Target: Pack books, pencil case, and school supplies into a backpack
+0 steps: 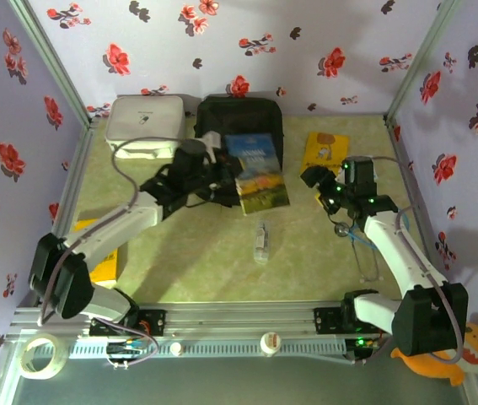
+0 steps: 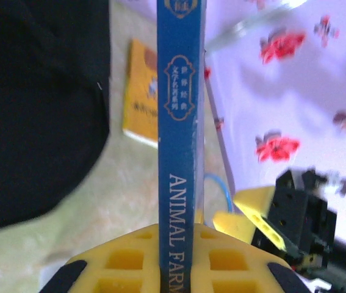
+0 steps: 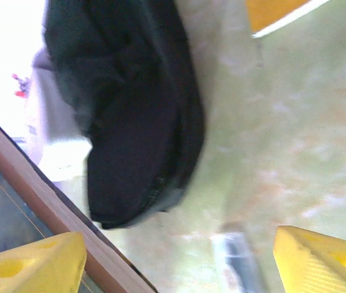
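Note:
The blue "Animal Farm" book (image 1: 260, 173) is tilted up just in front of the black backpack (image 1: 240, 118), with my left gripper (image 1: 215, 175) shut on its left edge. The left wrist view looks along its spine (image 2: 182, 122), clamped between the yellow pads (image 2: 124, 259), with the backpack (image 2: 38, 110) to the left. The yellow book (image 1: 324, 152) lies flat at the back right and appears again as the yellow book (image 2: 142, 97). My right gripper (image 1: 323, 191) hovers open and holds nothing, just right of the blue book. Its wrist view shows the backpack (image 3: 136, 122) and the book's edge (image 3: 38, 207).
A white rounded box (image 1: 146, 118) stands at the back left beside the backpack. A small white-blue packet (image 1: 261, 243) lies mid-table, blurred as the packet (image 3: 240, 256). A yellow flat item (image 1: 104, 257) lies under the left arm. A blue loop lies on the table under the right arm.

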`<state>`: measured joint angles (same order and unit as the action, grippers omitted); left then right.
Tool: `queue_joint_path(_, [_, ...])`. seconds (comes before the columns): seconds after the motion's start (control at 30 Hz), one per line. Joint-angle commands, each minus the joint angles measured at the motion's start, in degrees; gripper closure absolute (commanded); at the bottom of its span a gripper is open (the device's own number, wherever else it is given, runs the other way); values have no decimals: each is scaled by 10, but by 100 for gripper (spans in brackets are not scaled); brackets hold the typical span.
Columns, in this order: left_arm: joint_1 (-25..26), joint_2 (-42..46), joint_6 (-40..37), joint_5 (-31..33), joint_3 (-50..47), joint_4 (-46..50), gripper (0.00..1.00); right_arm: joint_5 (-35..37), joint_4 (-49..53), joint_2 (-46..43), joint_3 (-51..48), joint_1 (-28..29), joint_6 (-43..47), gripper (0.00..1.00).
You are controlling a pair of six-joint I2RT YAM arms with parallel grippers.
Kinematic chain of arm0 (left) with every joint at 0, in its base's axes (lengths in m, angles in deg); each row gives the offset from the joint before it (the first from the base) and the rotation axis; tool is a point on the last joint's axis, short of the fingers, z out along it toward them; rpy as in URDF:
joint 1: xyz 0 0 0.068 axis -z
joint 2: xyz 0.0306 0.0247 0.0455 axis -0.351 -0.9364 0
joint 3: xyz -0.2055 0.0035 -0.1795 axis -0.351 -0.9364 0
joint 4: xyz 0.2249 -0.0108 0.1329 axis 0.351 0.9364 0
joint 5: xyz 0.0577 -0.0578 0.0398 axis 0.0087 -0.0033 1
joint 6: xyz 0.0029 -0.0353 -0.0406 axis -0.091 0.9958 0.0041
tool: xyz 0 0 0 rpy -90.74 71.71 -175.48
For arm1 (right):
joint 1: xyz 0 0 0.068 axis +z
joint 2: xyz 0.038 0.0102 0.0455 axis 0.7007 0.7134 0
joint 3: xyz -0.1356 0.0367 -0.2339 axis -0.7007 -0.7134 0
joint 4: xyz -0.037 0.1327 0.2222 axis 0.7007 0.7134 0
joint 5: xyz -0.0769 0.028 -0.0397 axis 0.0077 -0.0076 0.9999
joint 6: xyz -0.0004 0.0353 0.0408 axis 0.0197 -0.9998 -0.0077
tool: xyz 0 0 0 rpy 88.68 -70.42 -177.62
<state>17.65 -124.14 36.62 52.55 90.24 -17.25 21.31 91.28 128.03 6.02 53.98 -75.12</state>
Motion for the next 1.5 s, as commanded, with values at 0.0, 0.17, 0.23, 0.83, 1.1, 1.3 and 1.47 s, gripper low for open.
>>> queue_joint_path(0.0, [-54,34,29,-47,-1,11,100,-24,-136,-20,-17,26,-88,15])
queue_joint_path(0.17, [-123,55,124,-95,-22,-66,100,13,-221,-18,-24,103,-137,5])
queue_joint_path(0.23, [-136,60,162,-98,-34,-101,100,26,-252,-9,-26,133,-159,4])
queue_joint_path(0.83, [-155,51,328,-107,-97,-282,100,118,-556,123,-49,267,-297,24])
queue_joint_path(1.1, [-155,40,347,-119,-92,-302,100,122,-591,148,-27,267,-311,48])
queue_joint_path(1.3, [-158,41,313,-119,-97,-270,89,144,-544,139,-20,262,-285,76])
queue_joint_path(1.47, [-164,48,171,-115,-72,-94,54,200,-422,83,-21,255,-199,92])
